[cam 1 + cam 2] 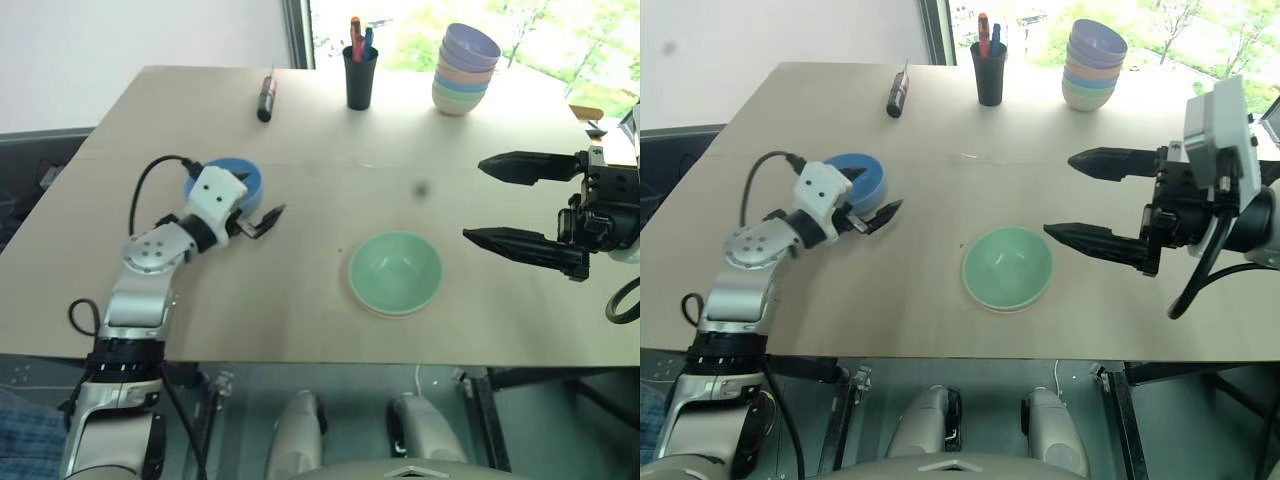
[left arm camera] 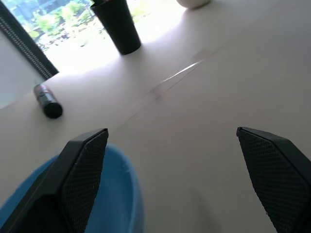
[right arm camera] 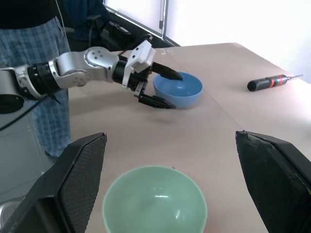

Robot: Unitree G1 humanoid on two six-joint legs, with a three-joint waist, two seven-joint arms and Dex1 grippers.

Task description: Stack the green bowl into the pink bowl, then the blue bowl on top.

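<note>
Green bowl (image 1: 395,271): nested in the pink bowl (image 1: 372,305), whose rim peeks out beneath, mid-surface.
Blue bowl (image 3: 178,89): upright on the surface (image 1: 300,200), off to the left.
Left gripper (image 3: 160,87): fingers wide, straddling the blue bowl's near rim, one over the bowl, one outside it.
Right gripper (image 1: 1080,196): fingers wide, empty, hanging to the right of the green bowl.
Back edge: screwdriver (image 1: 266,97), black pen cup (image 1: 360,76), pastel bowl stack (image 1: 464,68).
Writing: none legible.
</note>
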